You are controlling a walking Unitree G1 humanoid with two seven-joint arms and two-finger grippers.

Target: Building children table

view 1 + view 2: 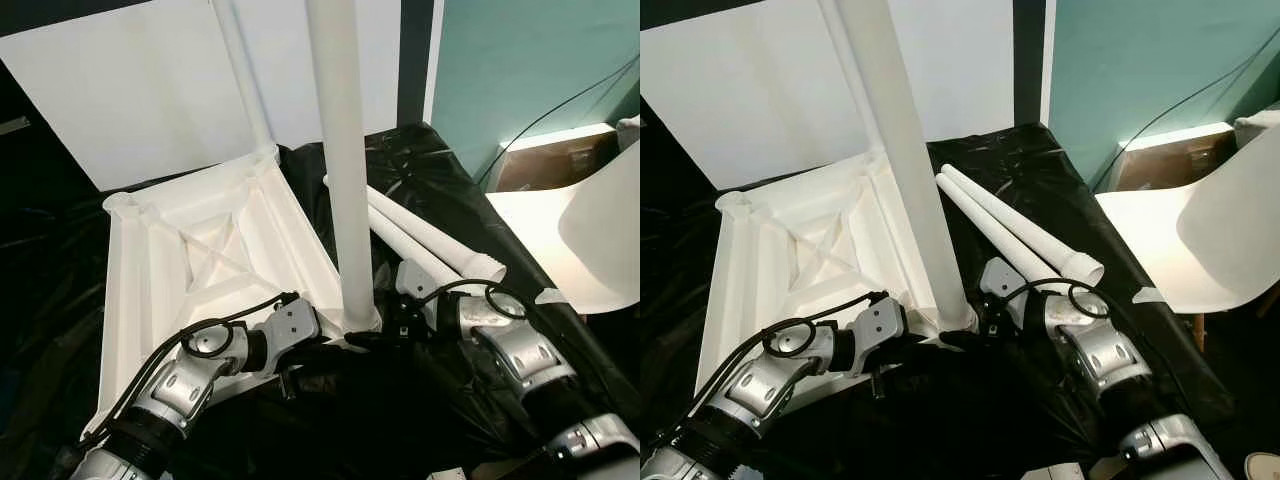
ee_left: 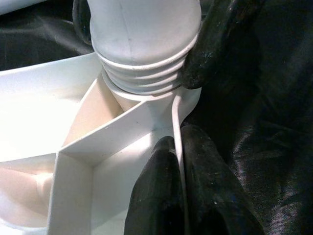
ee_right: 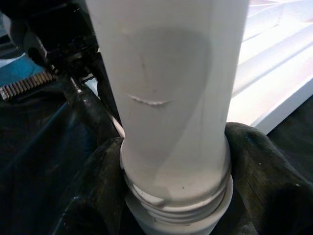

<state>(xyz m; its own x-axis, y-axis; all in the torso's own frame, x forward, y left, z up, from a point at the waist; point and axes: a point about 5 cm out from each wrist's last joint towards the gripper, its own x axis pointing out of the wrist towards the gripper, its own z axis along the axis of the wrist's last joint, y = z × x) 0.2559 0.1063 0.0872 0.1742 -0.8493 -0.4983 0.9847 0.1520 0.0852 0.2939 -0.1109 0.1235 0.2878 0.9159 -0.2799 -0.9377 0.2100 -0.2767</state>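
Note:
A white table top (image 1: pixel 190 250) lies upside down on a black sheet. One white leg (image 1: pixel 345 180) stands upright in its near right corner socket, its threaded end (image 2: pixel 142 44) partly showing above the socket. My right gripper (image 1: pixel 375 335) is shut on the base of this leg, with fingers (image 3: pixel 98 186) on either side. My left gripper (image 2: pixel 177 142) is shut on the table top's thin rim just beside that corner. A second leg (image 1: pixel 245 80) stands at the far right corner. Two loose legs (image 1: pixel 430 240) lie on the sheet to the right.
A white chair (image 1: pixel 590 230) stands close on the right, with a brown box (image 1: pixel 560 160) behind it against a teal wall. A white board (image 1: pixel 130 90) leans behind the table top. The black sheet (image 1: pixel 420 160) covers the work surface.

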